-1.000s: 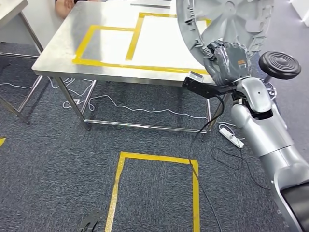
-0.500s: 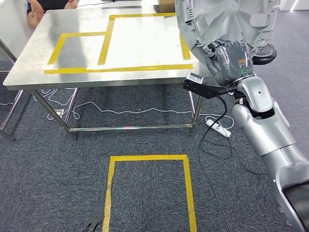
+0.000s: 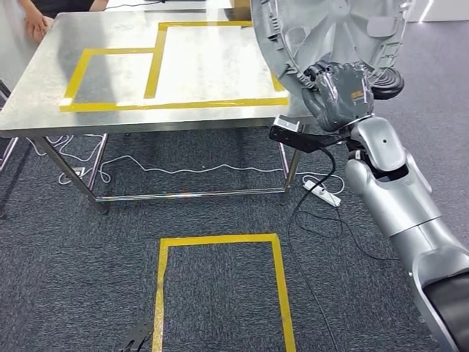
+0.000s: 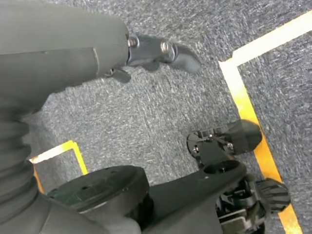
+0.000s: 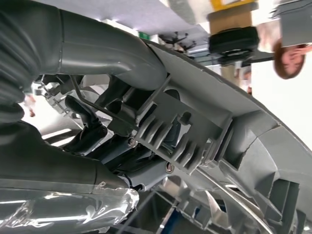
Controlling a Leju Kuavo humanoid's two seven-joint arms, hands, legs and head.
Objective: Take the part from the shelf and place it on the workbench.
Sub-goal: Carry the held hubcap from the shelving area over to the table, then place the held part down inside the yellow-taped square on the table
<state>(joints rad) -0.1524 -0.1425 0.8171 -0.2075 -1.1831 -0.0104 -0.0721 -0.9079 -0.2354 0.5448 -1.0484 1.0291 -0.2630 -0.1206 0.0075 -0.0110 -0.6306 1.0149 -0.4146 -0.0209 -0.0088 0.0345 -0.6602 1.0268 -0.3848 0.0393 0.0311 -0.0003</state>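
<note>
A large round grey plastic part (image 3: pixel 332 29), ribbed and spoked, is held up at the workbench's near right corner. My right hand (image 3: pixel 337 95) grips its lower rim from below. In the right wrist view the dark fingers (image 5: pixel 86 127) curl around the part's ribbed edge (image 5: pixel 221 141). The workbench (image 3: pixel 221 70) is a steel table marked with yellow tape rectangles (image 3: pixel 165 104); the part overlaps its right end in the head view. My left hand (image 4: pixel 110 53) hangs over the carpet, fingers apart and holding nothing.
A person's hand (image 3: pixel 33 26) rests at the table's far left corner. A black round stool (image 3: pixel 387 79) stands right of the table, behind the part. A power strip (image 3: pixel 322 192) and cables lie on the carpet under the table. A yellow tape square (image 3: pixel 221 242) marks the floor in front.
The whole view has swung, so the table now sits further left and squarer in the picture. My right hand still holds the part up at the table's right end.
</note>
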